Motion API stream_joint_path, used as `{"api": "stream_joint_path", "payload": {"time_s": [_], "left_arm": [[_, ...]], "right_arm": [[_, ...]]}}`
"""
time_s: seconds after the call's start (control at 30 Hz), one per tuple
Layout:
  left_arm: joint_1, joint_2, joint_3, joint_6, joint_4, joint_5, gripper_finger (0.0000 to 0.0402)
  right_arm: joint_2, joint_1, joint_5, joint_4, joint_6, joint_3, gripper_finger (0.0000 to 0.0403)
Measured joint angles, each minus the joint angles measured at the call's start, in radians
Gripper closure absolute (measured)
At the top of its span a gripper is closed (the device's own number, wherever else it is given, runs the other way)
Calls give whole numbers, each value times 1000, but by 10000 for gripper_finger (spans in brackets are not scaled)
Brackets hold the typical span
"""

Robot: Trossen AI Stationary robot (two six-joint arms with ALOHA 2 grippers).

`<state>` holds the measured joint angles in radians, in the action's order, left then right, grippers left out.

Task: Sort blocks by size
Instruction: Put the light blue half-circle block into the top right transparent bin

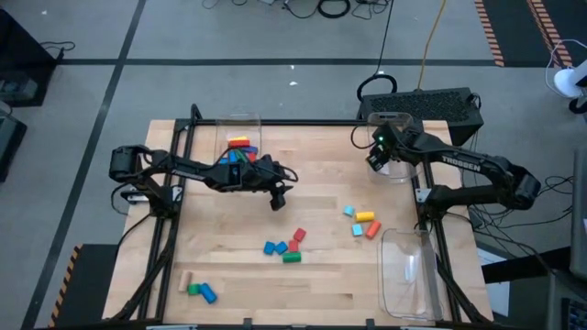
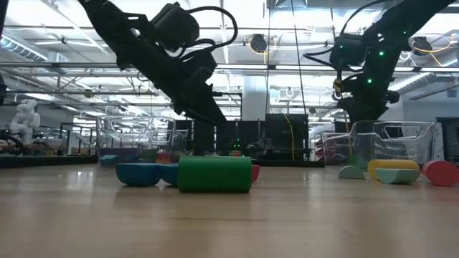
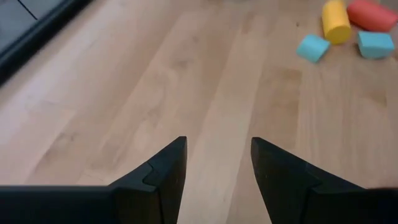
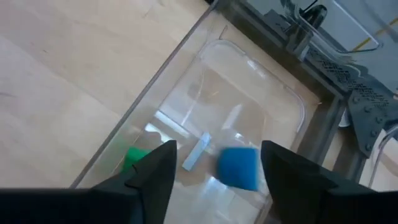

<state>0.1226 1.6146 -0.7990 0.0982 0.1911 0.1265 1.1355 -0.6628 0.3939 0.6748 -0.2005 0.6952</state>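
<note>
- The right gripper point(image 4: 214, 163) is up over a clear bin point(image 1: 393, 158) at the far right corner of the table point(image 1: 321, 293).
- Its fingers point(image 4: 152, 171) are apart and hold nothing. A blue block point(image 4: 238, 167) shows just past them, over the bin. It looks like it is dropping in, so this step is letting a block go.
- A green block point(image 4: 132, 158) is already in that bin.
- The left gripper point(image 3: 217, 163) hangs over the middle of the table. Its fingers point(image 3: 165, 171) are partly open and hold nothing. Only bare wood is under them.
- Another clear bin point(image 1: 240, 137) sits at the far left, with red, yellow and blue blocks in it.
- A third bin point(image 1: 408, 275) lies near the front right of the table. It is empty.
- Many blocks are still out on the table. A blue, yellow and orange bunch point(image 1: 362, 223) lies to the right.
- A blue, red and green bunch point(image 1: 286, 247) lies in the middle. A green and blue pair point(image 1: 200, 291) lies near the front left.
- So the sorting looks partly done.
- Next, I think the right arm should lift away from its bin and go to the bunch close by.
- The left arm could reach for the middle bunch. It must come down right over one block, since they lie close together.
</note>
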Motion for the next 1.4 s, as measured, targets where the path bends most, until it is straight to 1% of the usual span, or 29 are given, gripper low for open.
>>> {"api": "stream_joint_path", "payload": {"time_s": [0.1, 0.27, 0.43, 0.6, 0.7, 0.8, 0.93, 1.23, 1.4], "left_arm": [[0, 0, 0, 0, 45, 9, 221], [-2, 0, 0, -8, 63, 8, 221], [-15, 0, 0, -9, 47, -40, 221], [-52, 0, 0, -1, 12, -48, 221], [-84, 0, 0, 29, 5, -45, 221], [-113, 0, 0, 77, 22, -13, 221], [-152, 0, 0, 80, 52, 20, 221], [-227, 0, -1, 79, 183, 21, 221], [-265, 0, -1, 79, 192, 22, 221]], "right_arm": [[-31, 11, -1, -15, -5, 0, 173], [-133, 89, -3, -38, -53, 0, 181], [-228, 237, -8, -107, -76, 0, 192], [-250, 420, -8, -200, -72, 0, 195], [-237, 518, -4, -267, -72, 0, 196], [-207, 604, -3, -323, -74, 0, 196], [-153, 693, -2, -372, -80, 0, 196], [-19, 831, -3, -371, -153, 0, 196], [41, 896, -4, -371, -155, 0, 196]]}}
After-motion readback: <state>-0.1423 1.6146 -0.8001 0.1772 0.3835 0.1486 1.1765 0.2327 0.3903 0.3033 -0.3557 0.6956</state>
